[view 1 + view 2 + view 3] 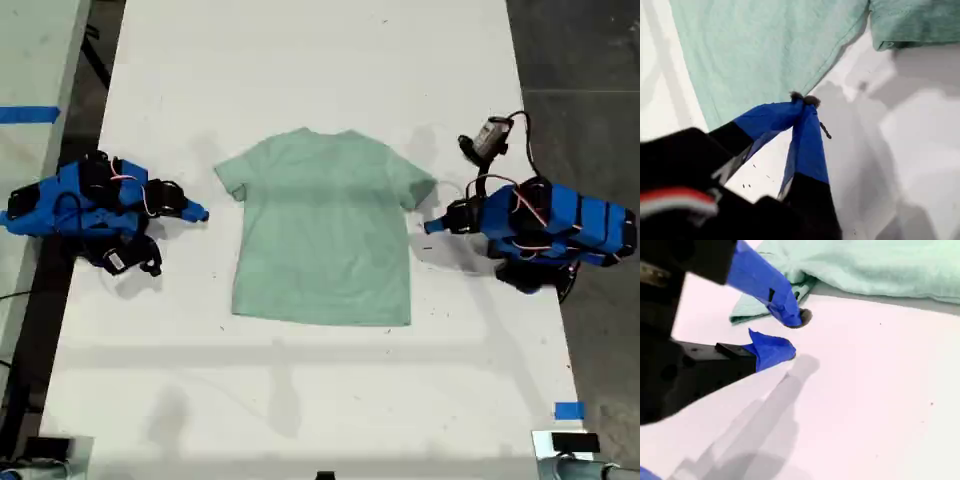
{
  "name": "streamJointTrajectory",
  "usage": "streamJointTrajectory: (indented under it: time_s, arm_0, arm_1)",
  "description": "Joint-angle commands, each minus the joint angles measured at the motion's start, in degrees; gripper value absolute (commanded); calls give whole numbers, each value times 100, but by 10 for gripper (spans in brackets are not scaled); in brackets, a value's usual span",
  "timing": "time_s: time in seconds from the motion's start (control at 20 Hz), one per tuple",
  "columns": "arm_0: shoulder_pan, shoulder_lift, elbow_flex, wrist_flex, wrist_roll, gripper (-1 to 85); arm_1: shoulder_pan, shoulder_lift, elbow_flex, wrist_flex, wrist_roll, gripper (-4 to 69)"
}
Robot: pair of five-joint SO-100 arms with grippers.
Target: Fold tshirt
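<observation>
White table (300,400) fills most of the exterior view, bare along its near, lower edge apart from a scrap of blue tape (568,410) at the lower right of the frame.

Further up, at mid-height, both arms lie low over the table, one at each side, each pointing in toward the middle. My first gripper (430,226) is on the exterior view's right. Its blue jaws are closed tip to tip, with no cloth seen between them. It sits just beside the tshirt's (325,230) side edge, below the sleeve (418,188). In the first wrist view the tips line up with that edge, and I cannot tell whether they touch it. My second gripper (203,214) is on the exterior view's left. Its jaws are a little apart and hold nothing. It is near the other sleeve (228,185); the second wrist view shows bare table under its lower tip.

Between the arms, at the centre of the frame, the tshirt lies flat and unfolded. It is pale mint green and plain. Its hem is toward the lower edge of the frame, its neck toward the upper edge, and both short sleeves are spread outward. The cloth looks mostly smooth, with faint creases across the chest.

Beyond the neck the table runs on to the top of the frame. A strip of blue tape (30,113) lies on a separate surface at the upper left, and dark floor (580,60) shows at the upper right.
</observation>
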Motion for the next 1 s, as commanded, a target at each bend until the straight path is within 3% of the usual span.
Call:
streamJointTrajectory:
  time_s: [0.0, 0.35, 0.6, 0.95]
  arm_0:
    - [220, 9, -53, 0, -624, 1]
    - [211, 9, -53, 9, -668, 1]
    - [79, 9, -70, -114, -1134, 1]
    - [-105, -1037, -1037, -158, -1169, 0]
  arm_1:
    - [-712, 53, -26, -44, 4280, -16]
    - [-756, 53, -26, -44, 4359, -16]
    - [-861, 53, -53, -18, 4720, -17]
    - [-853, -817, -1204, 334, 4254, -19]
